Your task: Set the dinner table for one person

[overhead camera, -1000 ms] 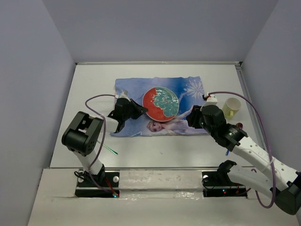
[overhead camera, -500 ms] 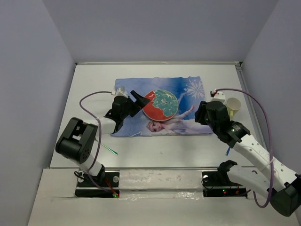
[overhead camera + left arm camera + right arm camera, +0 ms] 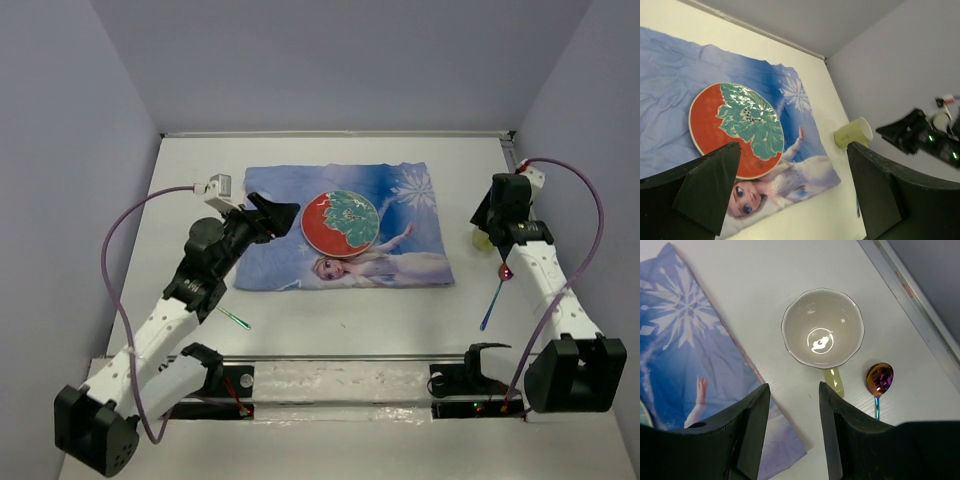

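At right, the right gripper (image 3: 792, 387) hangs parted above a pale cup (image 3: 822, 327), a spoon (image 3: 879, 377) beside its handle. The left gripper (image 3: 792, 147), also parted, hovers near the plate (image 3: 735, 127) on the blue mat (image 3: 670, 75) atop the dinner table (image 3: 330, 320).

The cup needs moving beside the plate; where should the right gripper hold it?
Probably the rim wall, from above: the cup stands upright, mouth open, so its wall can be pinched inside and out. Keep off the handle side, where the spoon lies close.

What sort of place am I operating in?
Likely a lab test booth, not a home: plain grey walls enclose the off-white dinner table, with a princess mat, plate and cup laid out.
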